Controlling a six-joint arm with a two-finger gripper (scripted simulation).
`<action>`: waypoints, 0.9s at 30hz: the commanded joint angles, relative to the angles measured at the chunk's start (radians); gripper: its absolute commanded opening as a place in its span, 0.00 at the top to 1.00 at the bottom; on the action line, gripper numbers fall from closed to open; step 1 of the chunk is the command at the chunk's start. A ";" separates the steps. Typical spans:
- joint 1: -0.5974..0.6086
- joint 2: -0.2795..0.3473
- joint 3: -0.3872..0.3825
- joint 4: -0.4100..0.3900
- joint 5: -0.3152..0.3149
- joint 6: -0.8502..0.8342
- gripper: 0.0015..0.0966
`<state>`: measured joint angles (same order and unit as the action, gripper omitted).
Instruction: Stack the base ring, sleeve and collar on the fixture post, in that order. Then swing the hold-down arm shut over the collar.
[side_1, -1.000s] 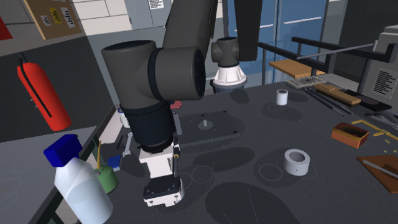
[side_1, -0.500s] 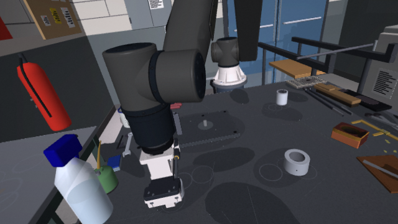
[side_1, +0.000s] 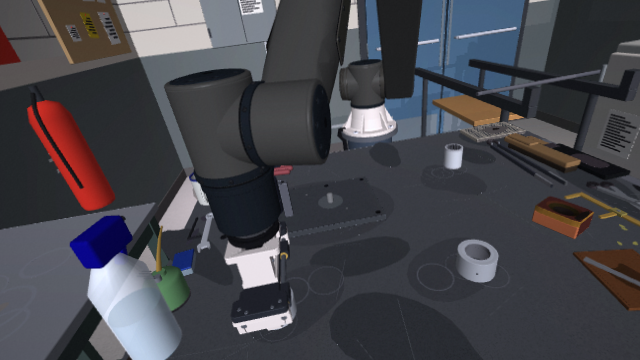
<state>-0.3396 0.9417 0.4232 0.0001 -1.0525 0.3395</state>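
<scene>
The fixture post (side_1: pixel 329 197) stands bare in the middle of its dark plate (side_1: pixel 334 205), well behind my gripper (side_1: pixel 263 326), which is down at the near left of the bench with its fingers hidden under its own body, so I cannot tell whether they hold anything. A grey ring (side_1: pixel 477 259) lies on the bench to the right. A white sleeve (side_1: pixel 453 155) stands upright far back. The hold-down arm (side_1: pixel 284 194) stands raised at the plate's left edge.
The arm's large elbow (side_1: pixel 250 120) blocks the left of the view. A spray bottle (side_1: pixel 125 295) and green oil can (side_1: pixel 172 285) stand at near left. An orange box (side_1: pixel 562 216) and tools lie at right.
</scene>
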 commanded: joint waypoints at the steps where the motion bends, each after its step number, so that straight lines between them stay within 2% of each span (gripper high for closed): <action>1: 0.000 -0.001 0.001 0.000 0.000 0.000 0.39; 27: 0.000 -0.001 0.001 0.000 0.001 0.000 0.94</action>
<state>-0.3395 0.9418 0.4232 0.0000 -1.0523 0.3395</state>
